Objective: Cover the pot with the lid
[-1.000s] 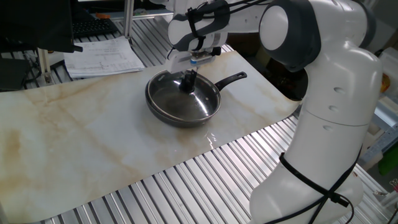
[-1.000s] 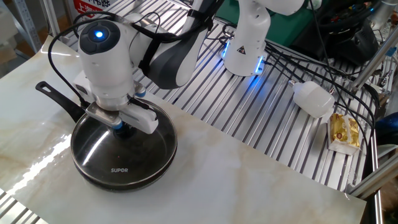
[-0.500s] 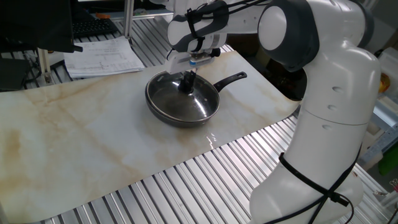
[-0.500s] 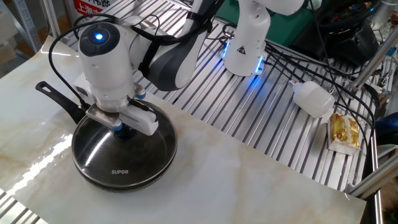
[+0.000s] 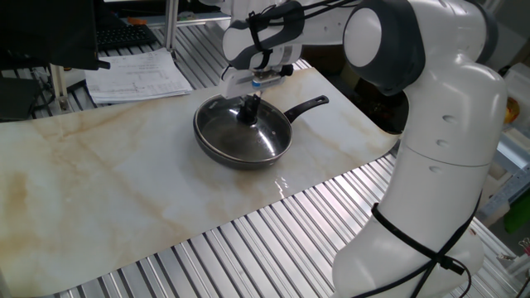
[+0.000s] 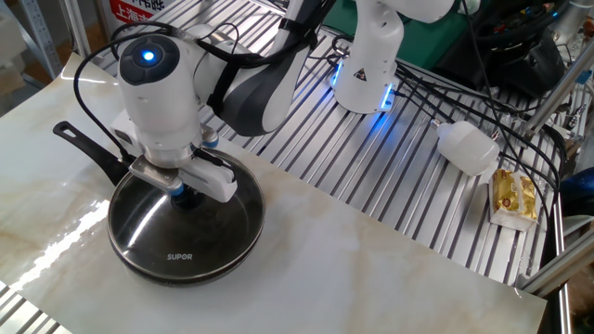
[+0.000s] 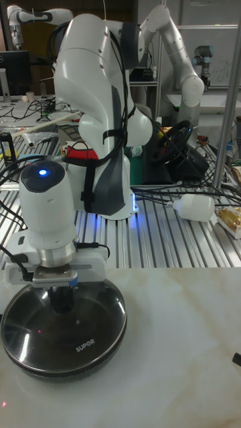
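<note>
One fixed view: the pot (image 5: 217, 146) stands on the marbled worktop (image 5: 99, 190), its long black handle (image 5: 309, 105) pointing away to the side of the robot's base. The lid (image 5: 245, 132) sits on the pot, metal rim matching the pot's rim all round. The fingers (image 5: 249, 106) come straight down onto the black knob (image 5: 248, 115) at the lid's centre; the knob lies directly beneath and between them. They are closed on the knob. Papers (image 5: 137, 76) lie beyond the fingers, well apart from the pot.

The other fixed view: the fingers (image 6: 185, 193) stand either side of the knob (image 6: 185, 199) and appear closed against it. The lid (image 6: 182, 232) lies flat on the pot (image 6: 139, 266), with lettering on the glass on the camera's side of the fingers. The handle (image 6: 89, 148) runs out behind the wrist. A white object (image 6: 468, 147) and a yellow packet (image 6: 513, 198) lie on the slatted surface, well apart from the fingers.

Tall fixed view: the fingers (image 7: 62, 298) descend vertically and clasp the knob (image 7: 63, 305). The lid (image 7: 64, 323) rests level inside the rim of the pot (image 7: 62, 367), directly under the fingers.
</note>
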Available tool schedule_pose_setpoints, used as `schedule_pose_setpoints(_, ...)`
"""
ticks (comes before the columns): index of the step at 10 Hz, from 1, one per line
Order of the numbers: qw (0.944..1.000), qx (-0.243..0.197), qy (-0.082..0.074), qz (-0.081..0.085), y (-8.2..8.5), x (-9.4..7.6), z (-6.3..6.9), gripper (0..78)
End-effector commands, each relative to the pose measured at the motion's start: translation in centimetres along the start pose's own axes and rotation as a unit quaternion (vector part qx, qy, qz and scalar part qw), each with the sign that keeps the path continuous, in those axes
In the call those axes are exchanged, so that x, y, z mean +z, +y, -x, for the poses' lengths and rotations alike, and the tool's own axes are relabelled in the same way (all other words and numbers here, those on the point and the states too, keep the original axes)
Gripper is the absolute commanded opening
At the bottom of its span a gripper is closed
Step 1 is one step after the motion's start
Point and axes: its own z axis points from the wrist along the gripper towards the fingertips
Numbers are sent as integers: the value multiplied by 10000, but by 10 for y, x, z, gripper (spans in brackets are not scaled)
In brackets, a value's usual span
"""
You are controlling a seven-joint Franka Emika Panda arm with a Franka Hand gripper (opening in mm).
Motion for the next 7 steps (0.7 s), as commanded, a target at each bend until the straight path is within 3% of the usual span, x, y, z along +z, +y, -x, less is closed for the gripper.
schedule_pose_setpoints(1,10000,12,-40,-16,1,-5,3,12)
schedule_pose_setpoints(7,10000,23,-42,-27,3,-6,4,12)
